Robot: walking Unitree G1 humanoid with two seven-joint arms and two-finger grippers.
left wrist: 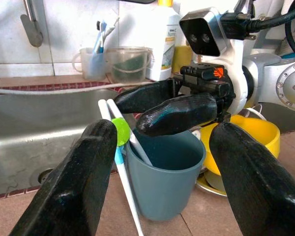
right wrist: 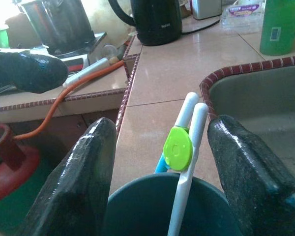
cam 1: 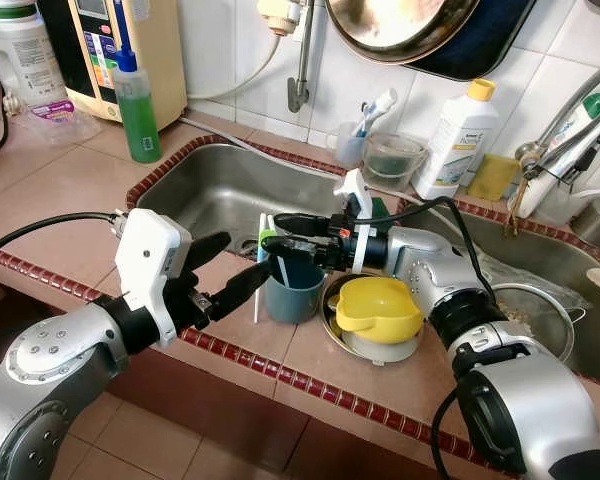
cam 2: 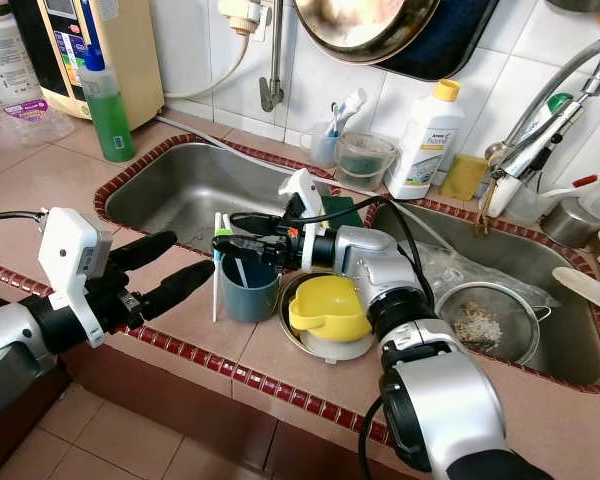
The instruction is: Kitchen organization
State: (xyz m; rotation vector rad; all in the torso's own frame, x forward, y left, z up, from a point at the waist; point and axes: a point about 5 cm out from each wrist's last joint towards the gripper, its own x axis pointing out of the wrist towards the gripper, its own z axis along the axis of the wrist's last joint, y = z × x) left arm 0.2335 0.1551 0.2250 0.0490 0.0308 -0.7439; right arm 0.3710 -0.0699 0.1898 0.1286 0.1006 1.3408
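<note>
A teal cup (cam 1: 294, 291) stands on the tiled counter at the sink's front edge. A pair of white sticks joined by a green disc (right wrist: 177, 153) leans at its rim. One stick goes into the cup and the other runs down its outside (cam 1: 258, 298). My right gripper (cam 1: 276, 234) reaches in from the right just above the cup. It is open, with a finger on either side of the sticks' top and not touching them. My left gripper (cam 1: 242, 258) is open, a little left of the cup and pointing at it.
A yellow jug (cam 1: 378, 305) sits in stacked bowls right of the cup. The steel sink (cam 1: 195, 190) lies behind, and a second basin at the right holds a strainer (cam 1: 536, 318). At the back stand a green soap bottle (cam 1: 137, 112), a white bottle (cam 1: 458, 140) and a faucet (cam 1: 565, 135).
</note>
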